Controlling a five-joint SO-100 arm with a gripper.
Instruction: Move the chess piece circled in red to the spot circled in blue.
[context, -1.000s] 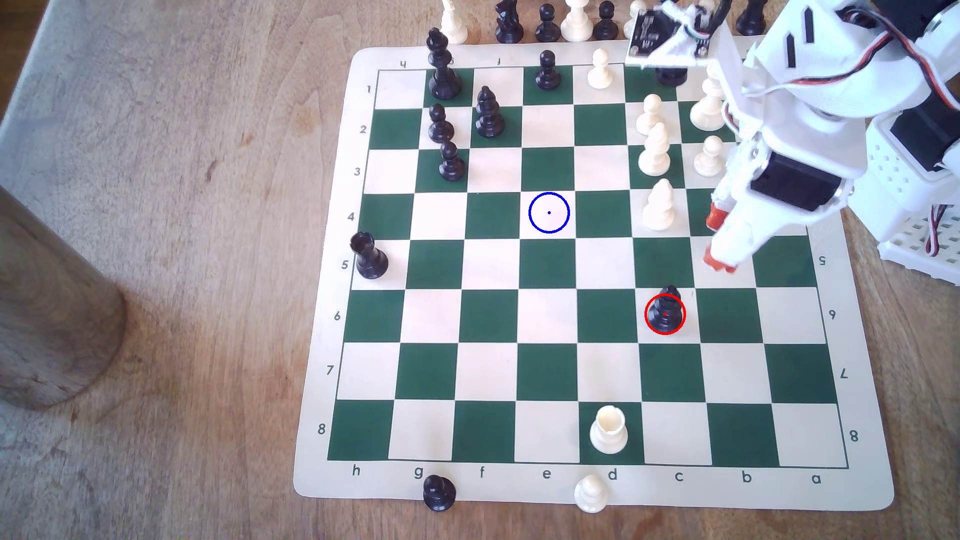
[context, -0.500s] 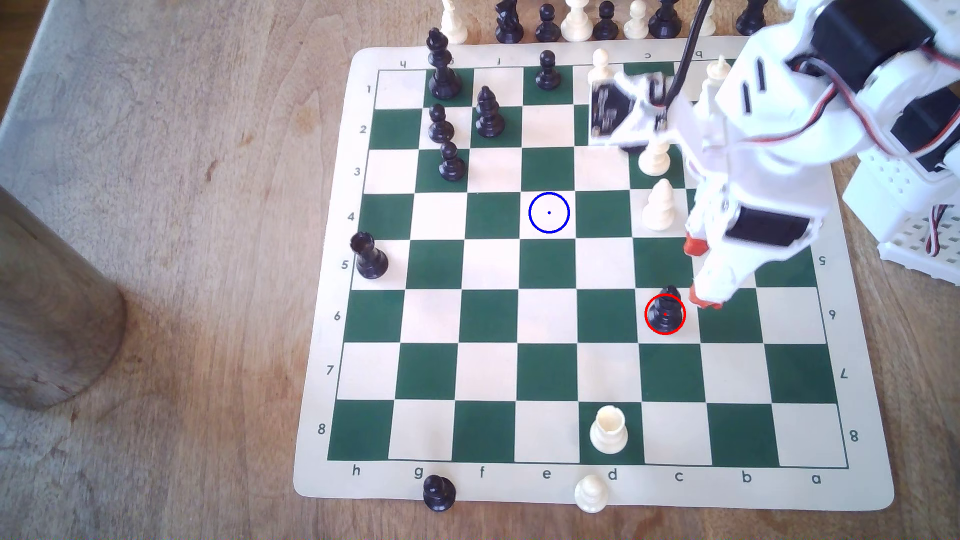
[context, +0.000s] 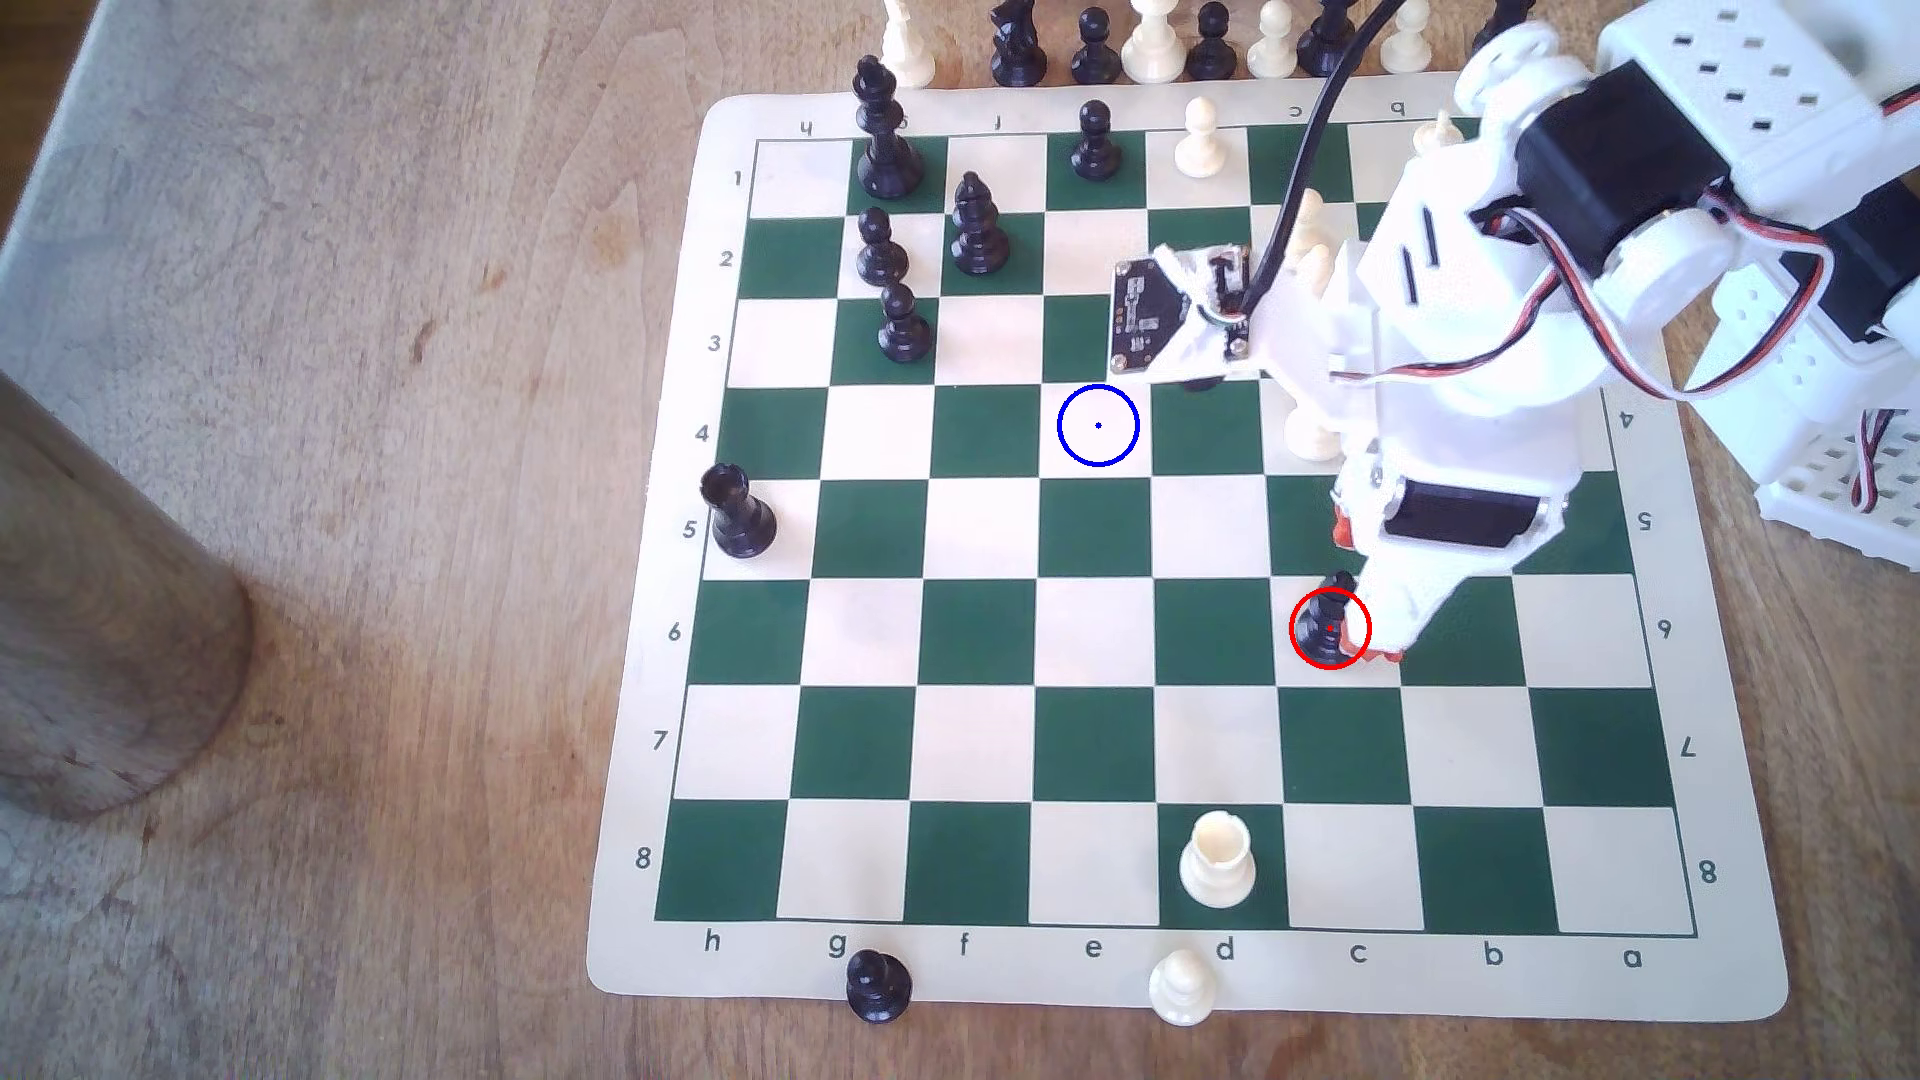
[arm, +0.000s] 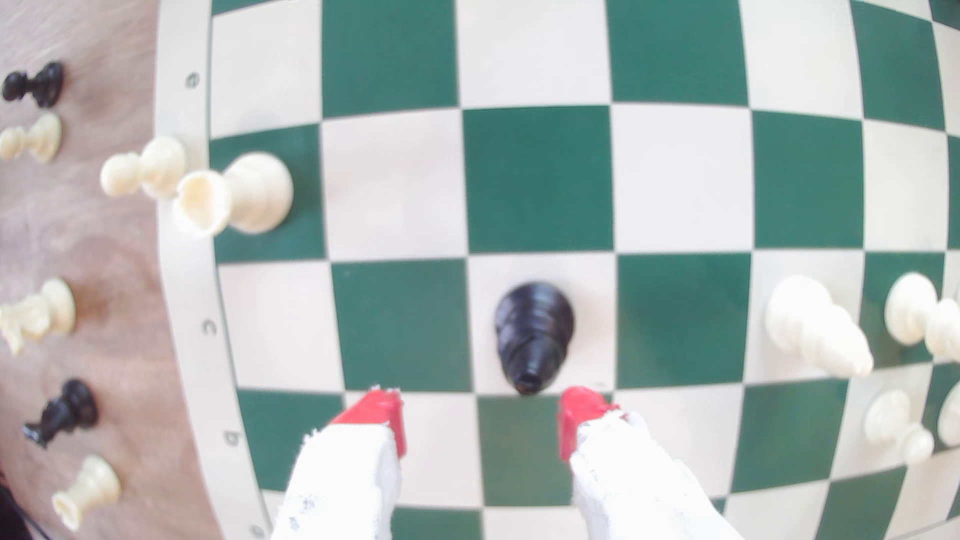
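Gripper (arm: 480, 415): jaws spread wide, red tips either side of the bishop's head, holding nothing.
Bishop (context: 1327, 623): upright in its red-ringed cream square, file c, rank 6; not lifted.
Blue-ringed spot (context: 1098, 425): vacant, well apart toward the exterior view's left, file e, rank 4.
Progress: approach still under way, by my judgement; grasp, carry and release remain.
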